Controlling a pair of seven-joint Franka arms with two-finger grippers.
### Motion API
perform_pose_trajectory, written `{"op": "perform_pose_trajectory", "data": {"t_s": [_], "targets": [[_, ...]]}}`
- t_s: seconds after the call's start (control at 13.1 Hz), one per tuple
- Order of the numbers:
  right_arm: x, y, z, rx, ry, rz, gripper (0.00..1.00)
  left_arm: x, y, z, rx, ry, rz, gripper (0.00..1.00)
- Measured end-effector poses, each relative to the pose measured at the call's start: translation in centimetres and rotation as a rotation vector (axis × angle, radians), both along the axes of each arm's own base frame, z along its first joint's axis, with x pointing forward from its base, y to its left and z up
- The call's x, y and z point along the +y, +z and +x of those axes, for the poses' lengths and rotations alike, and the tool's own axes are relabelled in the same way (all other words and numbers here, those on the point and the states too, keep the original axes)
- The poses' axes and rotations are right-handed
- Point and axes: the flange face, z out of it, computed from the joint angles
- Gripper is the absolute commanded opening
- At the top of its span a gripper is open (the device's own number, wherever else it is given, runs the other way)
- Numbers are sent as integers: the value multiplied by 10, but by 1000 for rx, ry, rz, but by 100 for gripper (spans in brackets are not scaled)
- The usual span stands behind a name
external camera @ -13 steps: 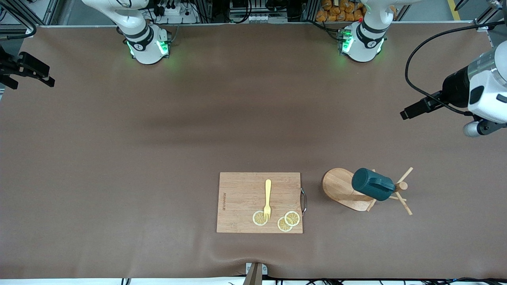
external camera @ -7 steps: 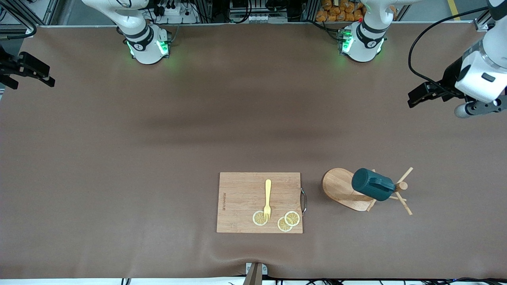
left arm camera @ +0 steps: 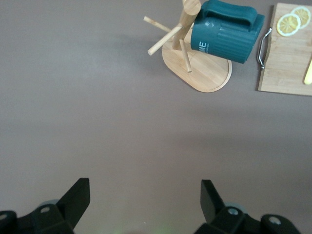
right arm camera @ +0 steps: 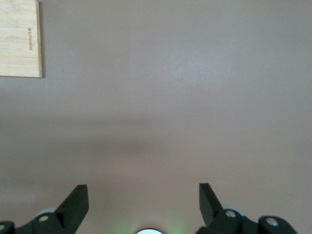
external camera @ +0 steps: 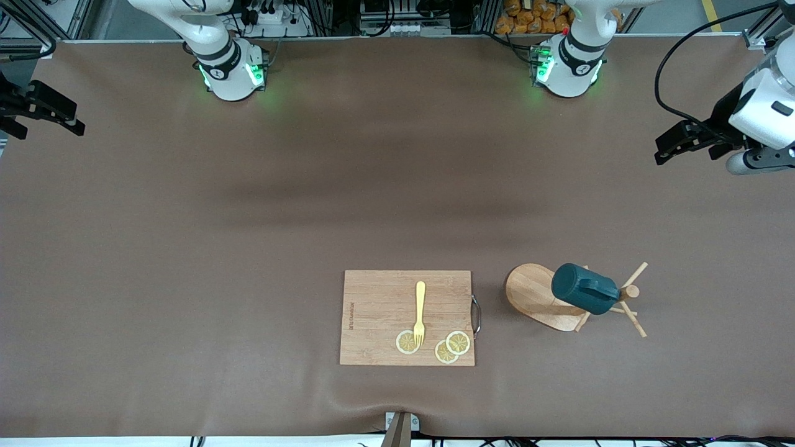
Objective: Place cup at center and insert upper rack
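One dark teal ribbed mug (external camera: 584,289) hangs tilted on one light wooden mug tree (external camera: 539,295), its inside unseen. Beside it, a rectangular wooden cutting board (external camera: 379,310) carries one yellow fork (external camera: 420,313) and three lemon slices (external camera: 446,347). Left gripper (left arm camera: 145,201) and right gripper (right arm camera: 143,198) hover wide open, empty, over bare brown tabletop (external camera: 186,248).

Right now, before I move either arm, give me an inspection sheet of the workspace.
Surface: brown table cover, wrinkled at the camera edge.
Job's things: cup hangs tilted on the upper rack, toward the left arm's end.
Clutter: cutting board with fork and lemon slices, beside the rack.
Grippers: left gripper open, empty, over bare table; right gripper open, empty, at the table's edge.
Cables: black cable on the left arm.
Surroundings: equipment past the arm bases.
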Motion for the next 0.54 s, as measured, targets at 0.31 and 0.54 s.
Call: {"op": "perform_pose_trajectory", "data": {"t_s": [0.31, 0.54], "targets": [[0, 0, 0, 0, 0, 0, 100, -8, -2, 1, 1, -43, -1, 100], [0, 0, 0, 1, 0, 0, 100, -10, -2, 1, 1, -47, -1, 100]]}}
